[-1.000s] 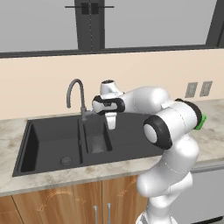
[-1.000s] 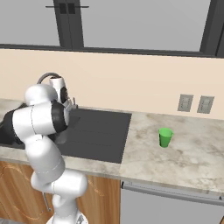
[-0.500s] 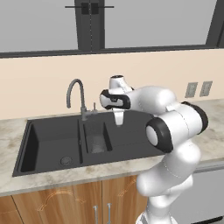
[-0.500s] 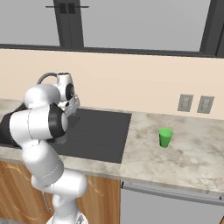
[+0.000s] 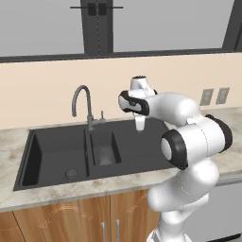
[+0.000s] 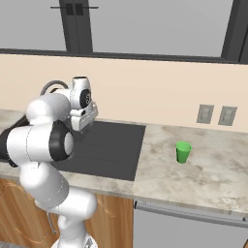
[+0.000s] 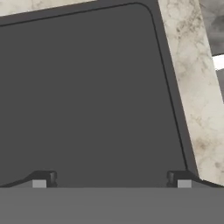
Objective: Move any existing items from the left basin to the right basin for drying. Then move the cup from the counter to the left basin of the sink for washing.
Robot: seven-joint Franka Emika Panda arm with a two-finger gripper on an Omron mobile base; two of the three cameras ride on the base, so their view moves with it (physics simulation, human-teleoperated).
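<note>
1. The wooden cabinets (image 5: 71,220) run along the near front, under the beige mottled surface (image 6: 203,174).
2. The dark charcoal sink (image 5: 56,177) is set into that surface. Its wide left basin (image 5: 54,151) has a round drain (image 5: 71,173) near the front, and the narrow right basin (image 5: 105,147) sits just beside it.
3. The glass-like item can be made out at the bottom of the narrow right basin.
4. To the right of the small basin lies the flat drainboard (image 6: 114,150); its outer edge meets the stone just beside it.
5. The claw (image 5: 140,126) hangs above the drainboard, pointing down, apart from the sink's face. In the hand view its two dark fingertips (image 7: 43,178) stand wide apart at the bottom, with the bare dark drainboard between them and nothing held.
6. The green cup (image 6: 183,152) stands upright on the surface to the right of the sink, well apart from the claw and clear of the drainboard's edge.
7. The grey gooseneck tap (image 5: 84,105) rises behind the divide between the two basins.
8. Farther back, two wall outlets (image 6: 216,115) sit on the beige backsplash above the cup's stretch of surface.
9. A dark-framed window (image 5: 97,26) spans the wall above.
</note>
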